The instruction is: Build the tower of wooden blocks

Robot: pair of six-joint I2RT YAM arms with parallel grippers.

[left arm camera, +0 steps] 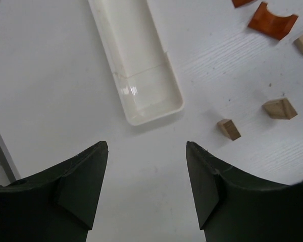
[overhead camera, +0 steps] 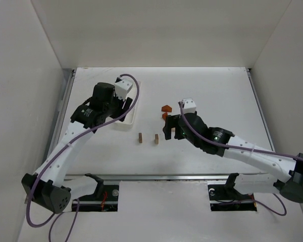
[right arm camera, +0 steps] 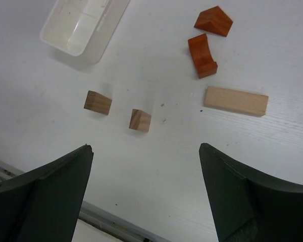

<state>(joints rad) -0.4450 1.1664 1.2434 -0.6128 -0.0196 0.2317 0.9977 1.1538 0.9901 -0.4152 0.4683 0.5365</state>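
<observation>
White tabletop [overhead camera: 217,91], white walls around. The wood block tower isn't up yet: two uprights [right arm camera: 97,103] stand spaced mid-frame, probably gapped for the crossbar [right arm camera: 236,101] lying upper right. Left fingers [left arm camera: 88,174] and right fingers [right arm camera: 65,179] are both spread, empty.

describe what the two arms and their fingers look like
The left arm and right arm each have white links, black joints and bases, and a black wrist carrying a white camera block. A purple cable runs along each. The fingers are dark, wedge-shaped blades.
</observation>
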